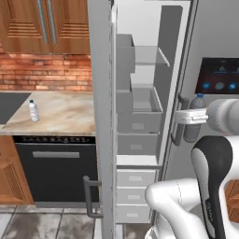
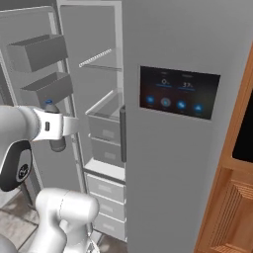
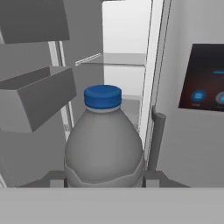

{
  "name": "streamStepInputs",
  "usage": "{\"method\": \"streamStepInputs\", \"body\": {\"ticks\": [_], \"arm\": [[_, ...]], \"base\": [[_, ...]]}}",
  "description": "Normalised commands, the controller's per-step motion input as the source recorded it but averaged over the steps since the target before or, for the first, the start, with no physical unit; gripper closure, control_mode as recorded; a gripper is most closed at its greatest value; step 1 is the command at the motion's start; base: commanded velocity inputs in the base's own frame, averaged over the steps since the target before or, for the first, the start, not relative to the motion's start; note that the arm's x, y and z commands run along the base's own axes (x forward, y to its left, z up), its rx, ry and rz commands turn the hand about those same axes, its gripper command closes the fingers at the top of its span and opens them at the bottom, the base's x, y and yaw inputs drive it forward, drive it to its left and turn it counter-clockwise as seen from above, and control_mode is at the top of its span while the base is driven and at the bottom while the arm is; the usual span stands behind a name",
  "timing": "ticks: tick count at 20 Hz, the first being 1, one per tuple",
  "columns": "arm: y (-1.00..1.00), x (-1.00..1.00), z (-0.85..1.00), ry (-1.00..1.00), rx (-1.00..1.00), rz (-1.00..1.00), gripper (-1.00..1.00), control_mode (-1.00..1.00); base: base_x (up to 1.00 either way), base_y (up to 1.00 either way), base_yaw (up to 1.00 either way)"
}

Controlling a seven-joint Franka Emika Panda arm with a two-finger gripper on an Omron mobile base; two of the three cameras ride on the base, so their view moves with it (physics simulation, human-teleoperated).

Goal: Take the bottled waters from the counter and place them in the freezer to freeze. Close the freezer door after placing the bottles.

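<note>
My gripper [image 1: 192, 117] is shut on the dark grey bottled water [image 1: 196, 128] with a blue cap, holding it upright in front of the open freezer [image 1: 140, 112]. From the right base view the gripper [image 2: 62, 127] and bottle [image 2: 57, 144] hang beside the freezer door [image 2: 42, 74] and its bins. In the hand view the bottle [image 3: 104, 144] stands between my fingertips [image 3: 56, 180]. The clear bottled water [image 1: 33, 111] stands on the counter [image 1: 65, 114] at the left. The freezer door [image 1: 100, 116] is swung wide open.
The fridge door with the dark touchscreen [image 1: 219, 74] is closed to the right of the freezer. Inside the freezer are a shelf [image 2: 101, 64] and stacked drawers [image 1: 135, 179]. A black appliance [image 1: 56, 168] sits under the counter. Wooden cabinets [image 2: 227, 207] stand at the right.
</note>
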Motion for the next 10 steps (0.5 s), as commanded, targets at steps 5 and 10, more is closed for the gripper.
{"method": "streamStepInputs", "body": {"ticks": [5,10], "arm": [[0.0,0.0,0.0,0.0,0.0,0.0,1.0,1.0],[0.0,0.0,0.0,0.0,0.0,0.0,1.0,1.0]], "base": [[0.31,0.0,0.0],[0.13,0.0,0.0]]}}
